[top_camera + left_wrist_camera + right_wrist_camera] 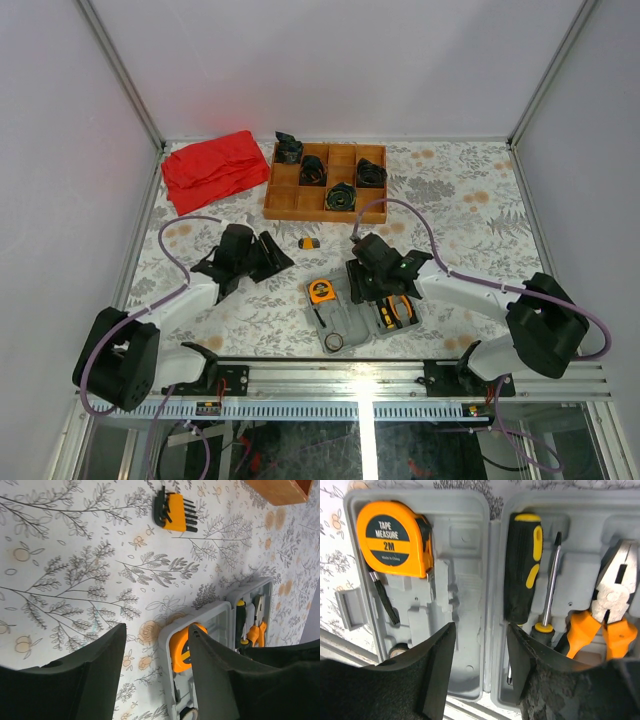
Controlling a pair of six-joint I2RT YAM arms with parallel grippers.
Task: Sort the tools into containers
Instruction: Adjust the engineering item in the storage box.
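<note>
The grey tool case (345,325) lies open near the table's front edge. It holds the orange tape measure (390,539), black-and-yellow screwdrivers (522,567) and orange-handled pliers (607,615); a thin black ring (334,342) sits at its near end. A small yellow-grey piece (309,241) lies on the table behind the case, seen as a yellow holder with black keys in the left wrist view (175,511). My right gripper (481,665) is open and empty just above the case's hinge. My left gripper (156,675) is open and empty over the table, left of the case (200,625).
A brown wooden compartment tray (327,180) with black coiled bundles stands at the back. A red cloth (213,168) lies at the back left. A metal rail (400,378) runs along the near edge.
</note>
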